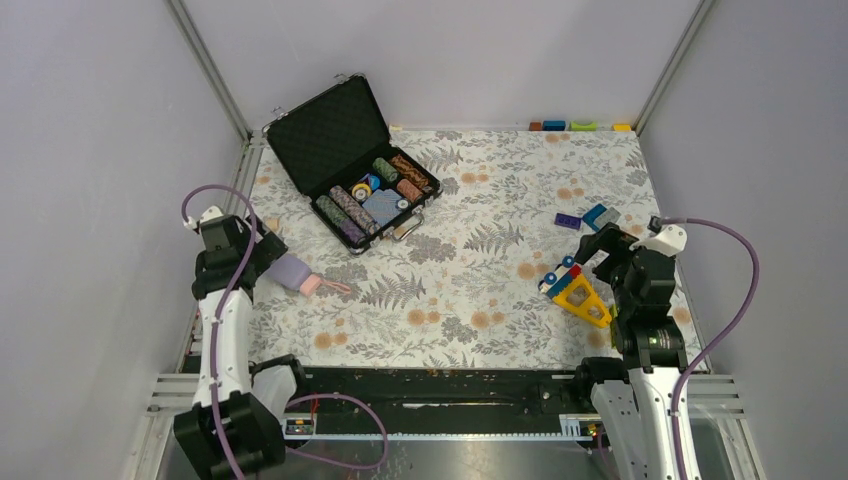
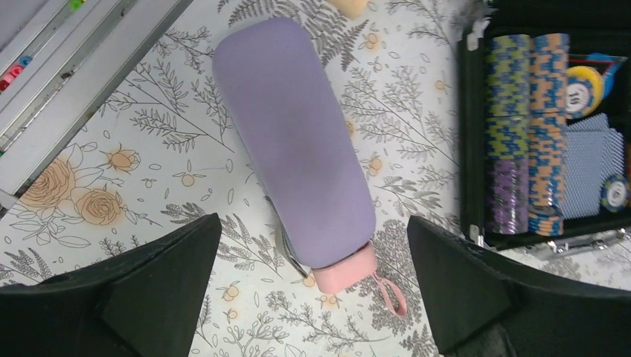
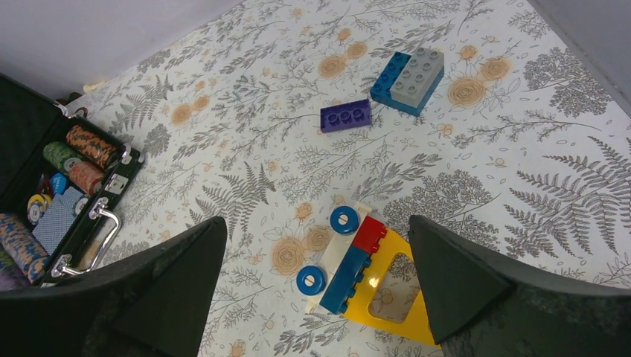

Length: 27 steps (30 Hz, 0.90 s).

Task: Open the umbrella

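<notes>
The umbrella lies folded on the floral mat at the left. Only its small pink handle (image 1: 312,285) and wrist loop show; the rest is hidden inside a lilac-grey sleeve (image 1: 288,271). In the left wrist view the sleeve (image 2: 298,141) runs away from the camera, with the pink handle (image 2: 344,271) at its near end. My left gripper (image 1: 266,250) is open and empty, hovering over the sleeve's handle end, jaws wide on either side (image 2: 314,217). My right gripper (image 1: 600,255) is open and empty at the right (image 3: 317,218), far from the umbrella.
An open black case (image 1: 352,165) of poker chips stands at the back left, close to the sleeve. A yellow-blue-red brick toy (image 1: 580,292) lies under the right gripper. A purple brick (image 1: 568,221) and a blue-grey brick (image 1: 601,216) lie beyond it. Small coloured blocks (image 1: 583,126) line the back edge.
</notes>
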### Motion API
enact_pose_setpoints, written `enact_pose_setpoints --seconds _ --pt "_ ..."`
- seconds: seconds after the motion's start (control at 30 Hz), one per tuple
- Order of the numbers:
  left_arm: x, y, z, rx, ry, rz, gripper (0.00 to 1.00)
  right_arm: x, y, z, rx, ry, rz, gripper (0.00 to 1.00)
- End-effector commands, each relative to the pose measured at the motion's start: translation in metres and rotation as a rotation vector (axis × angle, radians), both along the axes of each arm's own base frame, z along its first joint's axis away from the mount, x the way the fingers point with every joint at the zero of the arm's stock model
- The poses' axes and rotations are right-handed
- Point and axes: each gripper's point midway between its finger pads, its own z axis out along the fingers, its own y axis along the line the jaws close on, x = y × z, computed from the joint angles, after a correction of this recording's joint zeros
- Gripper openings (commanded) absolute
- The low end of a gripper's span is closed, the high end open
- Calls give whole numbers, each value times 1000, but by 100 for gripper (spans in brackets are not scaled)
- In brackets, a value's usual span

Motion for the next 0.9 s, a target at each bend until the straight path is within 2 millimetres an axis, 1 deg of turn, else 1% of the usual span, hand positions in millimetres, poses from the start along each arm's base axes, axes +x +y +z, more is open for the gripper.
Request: enact_pose_setpoints --seconds 0.0,0.07,0.1,0.2,0.27,0.4,0.47,0.57,0.83,0.87 --pt "8 17 1 8 3 83 99 -2 11 3 16 -30 57 100" --pt "11 14 -8 -14 -5 70 99 -4 10 5 10 -41 51 100" --pt "12 14 -11 -21 -10 68 99 -4 13 6 8 -45 63 100" --pt "11 20 -19 -10 17 87 99 -4 17 6 5 -47 82 100" --pt "11 21 -27 -24 46 87 99 -4 19 6 4 -45 90 100" --pt "23 17 -40 -68 65 47 99 -5 19 6 -12 -47 82 100" --pt "26 19 -45 -72 88 48 99 -3 22 6 -10 -42 98 100" --pt "26 26 -52 -59 139 70 99 -1 27 5 3 -40 115 100" --pt "39 22 -71 -112 181 52 99 -1 27 4 5 -36 119 100" --pt "42 18 -72 -132 175 30 99 0 27 4 5 -36 119 100"
